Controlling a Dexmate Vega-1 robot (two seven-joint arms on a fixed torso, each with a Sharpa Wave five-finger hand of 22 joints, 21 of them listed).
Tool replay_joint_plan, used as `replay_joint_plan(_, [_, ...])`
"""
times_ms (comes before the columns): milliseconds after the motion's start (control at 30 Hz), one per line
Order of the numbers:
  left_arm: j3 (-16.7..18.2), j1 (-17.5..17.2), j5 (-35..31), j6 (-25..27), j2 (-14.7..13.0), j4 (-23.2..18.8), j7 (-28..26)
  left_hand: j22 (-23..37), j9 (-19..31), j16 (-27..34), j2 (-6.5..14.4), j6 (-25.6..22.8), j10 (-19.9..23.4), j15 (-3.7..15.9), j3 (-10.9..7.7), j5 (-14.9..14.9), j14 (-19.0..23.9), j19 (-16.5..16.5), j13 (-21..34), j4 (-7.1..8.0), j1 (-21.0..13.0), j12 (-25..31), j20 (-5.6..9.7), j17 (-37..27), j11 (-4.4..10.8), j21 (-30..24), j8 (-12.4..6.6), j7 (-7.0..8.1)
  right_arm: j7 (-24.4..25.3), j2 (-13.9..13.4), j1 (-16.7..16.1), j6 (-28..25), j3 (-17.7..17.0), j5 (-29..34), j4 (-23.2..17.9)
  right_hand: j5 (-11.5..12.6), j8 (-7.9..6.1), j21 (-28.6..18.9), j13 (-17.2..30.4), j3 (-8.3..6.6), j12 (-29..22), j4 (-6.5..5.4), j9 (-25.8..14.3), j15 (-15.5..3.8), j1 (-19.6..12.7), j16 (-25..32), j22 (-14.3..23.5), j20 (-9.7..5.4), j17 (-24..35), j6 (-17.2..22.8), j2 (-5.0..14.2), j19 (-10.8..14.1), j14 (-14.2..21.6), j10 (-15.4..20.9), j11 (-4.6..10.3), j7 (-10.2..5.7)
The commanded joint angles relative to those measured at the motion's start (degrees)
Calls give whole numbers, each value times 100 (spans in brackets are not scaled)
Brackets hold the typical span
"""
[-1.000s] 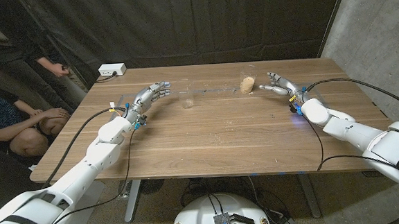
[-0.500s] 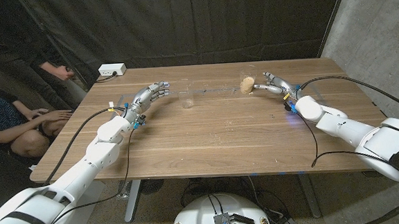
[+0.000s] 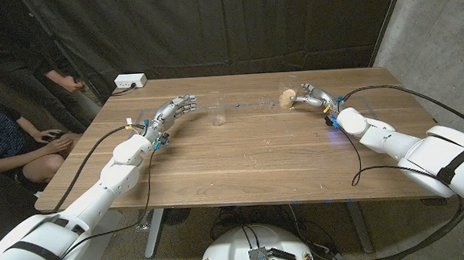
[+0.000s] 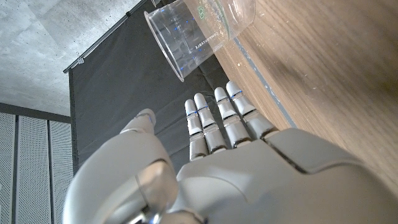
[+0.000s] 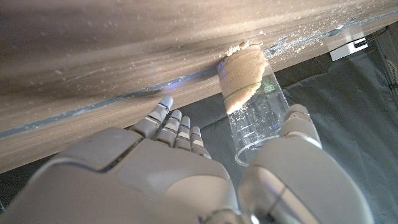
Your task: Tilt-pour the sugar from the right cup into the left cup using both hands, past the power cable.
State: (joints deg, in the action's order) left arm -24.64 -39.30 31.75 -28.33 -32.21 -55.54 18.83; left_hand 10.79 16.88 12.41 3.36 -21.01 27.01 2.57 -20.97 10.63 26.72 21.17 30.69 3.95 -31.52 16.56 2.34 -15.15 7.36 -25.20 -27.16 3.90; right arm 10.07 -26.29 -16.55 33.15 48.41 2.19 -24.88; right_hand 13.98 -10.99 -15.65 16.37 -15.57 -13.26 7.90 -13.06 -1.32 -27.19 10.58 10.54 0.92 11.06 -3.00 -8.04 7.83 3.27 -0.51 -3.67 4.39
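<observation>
A clear cup holding tan sugar [image 3: 287, 97] stands at the back right of the wooden table [image 3: 250, 157]. My right hand [image 3: 311, 95] is right beside it, open. In the right wrist view the sugar cup [image 5: 249, 87] stands between the thumb [image 5: 298, 124] and the fingers [image 5: 171, 121], with no firm grip visible. An empty clear cup [image 3: 217, 115] stands left of centre. My left hand [image 3: 174, 111] is open a short way to its left, its fingers [image 4: 217, 118] pointing at the empty cup [image 4: 193, 31]. A thin tape line [image 3: 251, 105] lies on the table between the cups.
A white power box [image 3: 130, 82] sits at the back left corner. A person [image 3: 6, 136] sits off the table's left side with a hand [image 3: 55, 141] at its edge. Loose sugar grains [image 5: 305, 40] lie around the sugar cup. Black cables trail from both forearms.
My right hand has moved left and closed in on the sugar cup. My left hand has stayed put. The person at the left has lowered an arm to the table's edge.
</observation>
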Motion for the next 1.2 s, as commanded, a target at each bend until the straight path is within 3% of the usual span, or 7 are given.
replay_joint_plan(33, [-11,139,26,-77,73,231,127,18,14,43,-23,-65,63,597,-43,48,45,47,18,-10,-7,33,34,-18,3,10,-15,0,-30,202,222,-104,193,-176,201,44,-42,13,34,15,-4,-9,8,5,19,12,31,9,28,3,5,3,-40,-25,-25,16])
replay_joint_plan(367, [21,193,81,-186,137,412,194,19,14,45,-22,-73,71,599,-55,46,56,51,22,-16,-3,33,40,-14,-4,18,-15,-3,-31,226,154,-86,145,-279,-4,50,-54,26,38,20,-1,-13,11,28,20,19,36,28,27,4,14,6,-53,-63,-50,17])
replay_joint_plan(733, [41,300,156,-359,263,748,359,19,14,54,-21,-84,88,599,-68,45,84,63,26,-24,-1,36,42,-11,-2,25,-16,-19,-136,58,-124,-451,-30,-215,-824,53,-64,38,41,28,-13,-23,14,55,34,30,40,67,27,4,25,9,-55,-59,-86,9])
replay_joint_plan(1067, [56,316,200,-414,309,864,430,20,14,54,-21,-91,112,603,-78,43,92,65,31,-30,5,43,43,-9,3,35,-15,-16,-145,125,-177,-506,-123,-146,-895,55,-75,44,43,34,-28,-27,16,64,38,40,43,83,26,11,30,20,-46,-46,-88,6])
replay_joint_plan(1133, [56,330,204,-420,319,894,447,20,14,55,-20,-106,116,597,-81,43,95,66,33,-31,6,45,44,-9,-7,37,-20,-21,-136,168,-162,-477,-138,-149,-836,56,-81,46,45,37,-32,-33,17,72,46,49,48,186,27,14,39,30,-35,-53,-84,-7])
replay_joint_plan(1200, [57,343,212,-430,334,931,462,20,14,56,-20,-110,120,598,-83,42,99,67,34,-33,7,46,46,-9,0,38,-21,-22,-119,222,-134,-445,-143,-147,-751,56,-82,46,46,38,-31,-35,18,72,48,50,50,195,28,13,43,35,-36,-61,-71,-11])
